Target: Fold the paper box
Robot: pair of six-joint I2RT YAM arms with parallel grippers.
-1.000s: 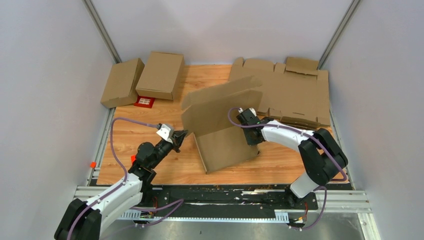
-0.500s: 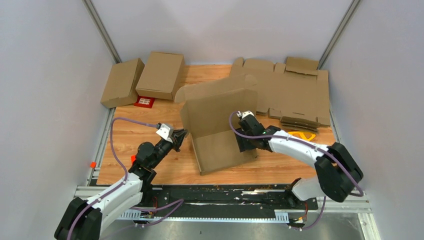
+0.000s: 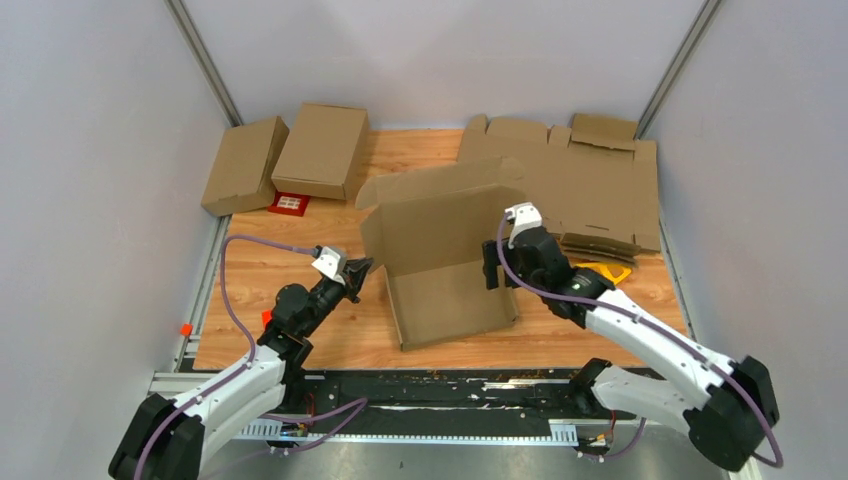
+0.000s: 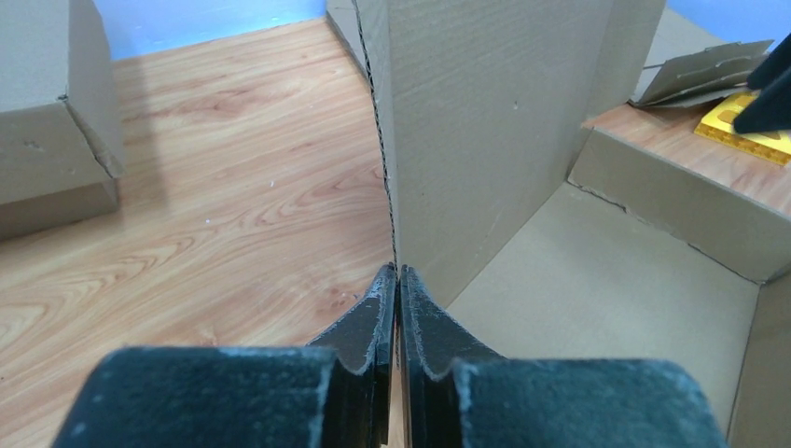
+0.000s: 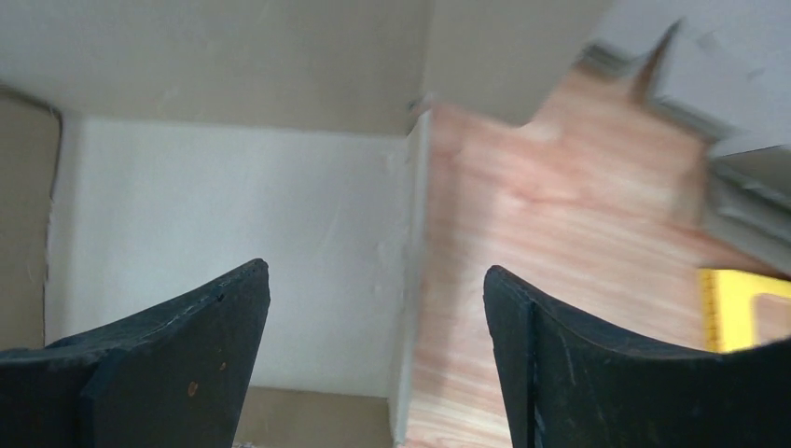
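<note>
Midway across the wooden table (image 3: 300,335), the paper box (image 3: 450,300) sits half formed. Its base lies flat on the wood, a tall panel stands upright along the far side with a flap leaning off its top, and a low wall rises on the right. The left gripper (image 4: 399,275) is clamped on the left edge of the upright panel, low down near the base, with the thin cardboard pinched between its pads. The right gripper (image 3: 490,266) hangs over the right side of the box with its jaws spread wide, holding nothing. In its wrist view the right wall's edge lies below the gap between the fingers, and I judge it untouched.

This cardboard looks light, and stiff across each panel but ready to hinge along its creases. A push should therefore land well away from a crease, near a flap's free edge. The edges are thin and would crush or kink under a hard pinch, so a flat grip across a wall's rim seems safest. Being so light, the box would likely slide on the smooth wood unless one side is anchored, as the left pinch does now. The top flap is the loosest part and will probably spring back.
</note>
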